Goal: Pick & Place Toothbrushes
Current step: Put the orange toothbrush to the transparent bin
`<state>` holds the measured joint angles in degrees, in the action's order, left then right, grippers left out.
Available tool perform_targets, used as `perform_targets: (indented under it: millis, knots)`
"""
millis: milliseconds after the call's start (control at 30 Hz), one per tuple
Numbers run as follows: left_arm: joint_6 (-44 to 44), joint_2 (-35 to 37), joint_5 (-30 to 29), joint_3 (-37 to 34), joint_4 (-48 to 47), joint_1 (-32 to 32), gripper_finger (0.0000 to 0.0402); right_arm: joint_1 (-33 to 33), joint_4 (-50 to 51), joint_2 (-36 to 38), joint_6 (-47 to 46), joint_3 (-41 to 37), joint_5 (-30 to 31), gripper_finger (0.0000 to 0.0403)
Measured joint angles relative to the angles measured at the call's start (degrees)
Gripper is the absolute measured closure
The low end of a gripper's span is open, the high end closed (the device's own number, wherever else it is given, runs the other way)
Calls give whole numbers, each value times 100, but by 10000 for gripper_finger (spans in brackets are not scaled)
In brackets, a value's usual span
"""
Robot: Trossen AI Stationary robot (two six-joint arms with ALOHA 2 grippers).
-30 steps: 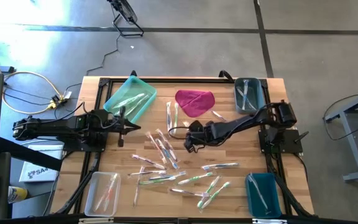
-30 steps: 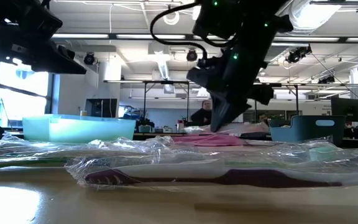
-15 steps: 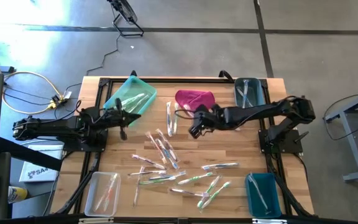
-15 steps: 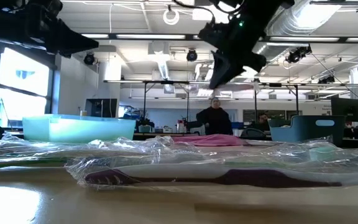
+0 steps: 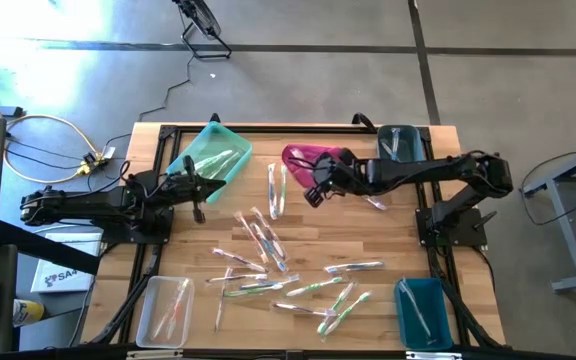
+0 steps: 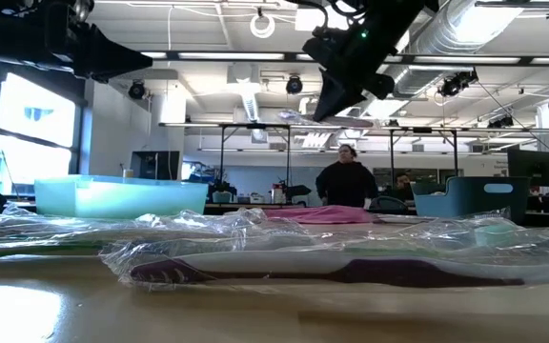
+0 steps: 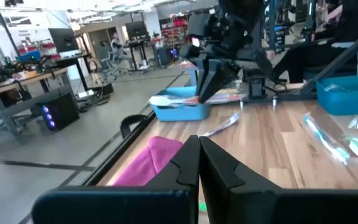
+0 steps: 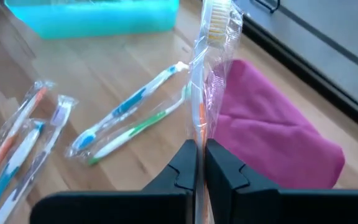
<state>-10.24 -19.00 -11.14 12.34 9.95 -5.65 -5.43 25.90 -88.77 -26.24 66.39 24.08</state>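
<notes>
Right end effector (image 5: 313, 192) grips a wrapped toothbrush (image 8: 207, 74) above the pink cloth (image 5: 303, 157), lifted clear for carrying; left end effector (image 5: 199, 190) waits clenched, empty, near the teal bin (image 5: 230, 170).

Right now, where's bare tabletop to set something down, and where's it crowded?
Bare wood: the right side between the grey bin and the blue bin, and the strip between the light green tray and the clear tub. Crowded: the middle, scattered with wrapped toothbrushes. The right gripper, holding one, hangs beside the pink cloth.
</notes>
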Motion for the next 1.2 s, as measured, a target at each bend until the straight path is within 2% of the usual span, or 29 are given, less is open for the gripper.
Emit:
perform_targets:
  millis: [300,467,733,933,1067,1200]
  knots:
    - [296,-166,156,2,51,0,401,-227,-1019,0,745,0,-542,395]
    - [505,-739,180,4,261,0,401,-333,-1625,0,1194,0,-884,395]
    - [553,-1833,168,4,1549,-46,401,-337,-2299,0,1735,2,-1128,395]
    - [892,-2337,789,7,1740,-794,401,-333,-2293,0,1818,2,-1251,395]
    - [1056,-2515,1003,7,1785,-1421,401,-333,-2278,0,1897,2,-1250,395]
    - [1060,-2514,1780,7,2077,-2002,401,-333,-2306,-3,1900,2,-1251,395]
